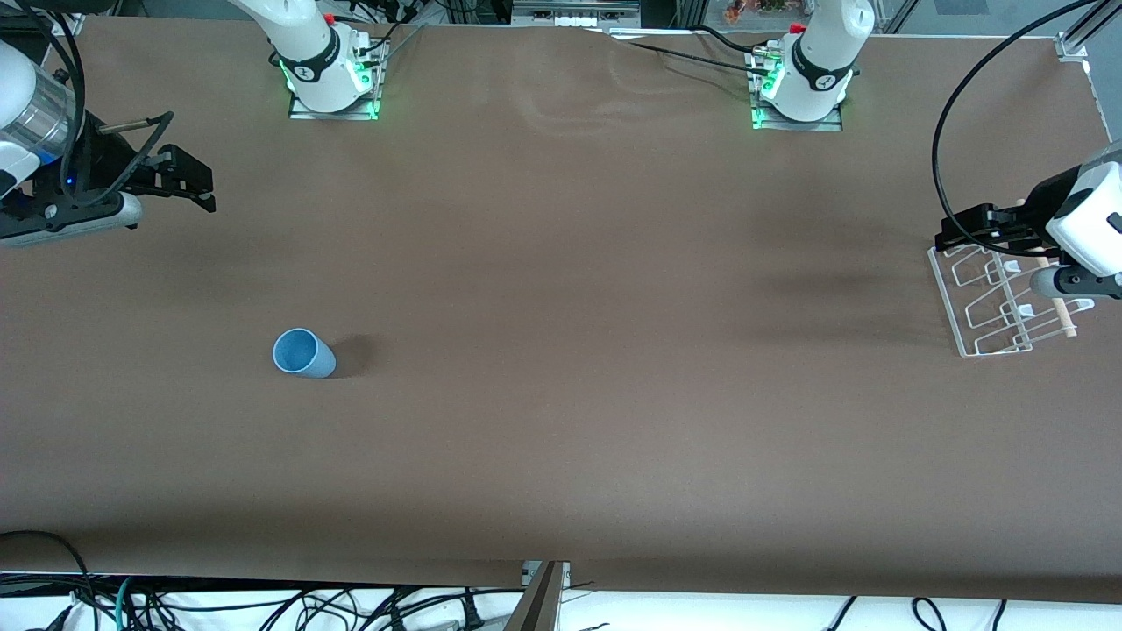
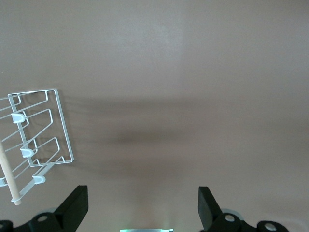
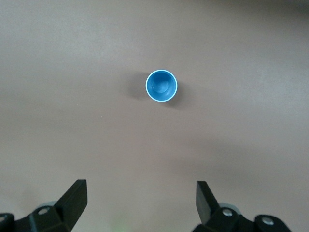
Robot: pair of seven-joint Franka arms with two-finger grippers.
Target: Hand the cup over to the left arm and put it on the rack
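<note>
The light-blue cup (image 1: 303,353) stands upright on the brown table toward the right arm's end, mouth up; the right wrist view shows it from above (image 3: 161,85). My right gripper (image 1: 188,180) is open and empty, high over the table at the right arm's end, well away from the cup. The white wire rack (image 1: 999,302) with a wooden dowel lies at the left arm's end; it also shows in the left wrist view (image 2: 36,140). My left gripper (image 1: 960,232) is open and empty, over the rack's edge.
The brown table (image 1: 561,289) spreads wide between cup and rack. Both arm bases (image 1: 329,70) (image 1: 802,79) stand along the edge farthest from the front camera. Cables hang off the edge nearest that camera.
</note>
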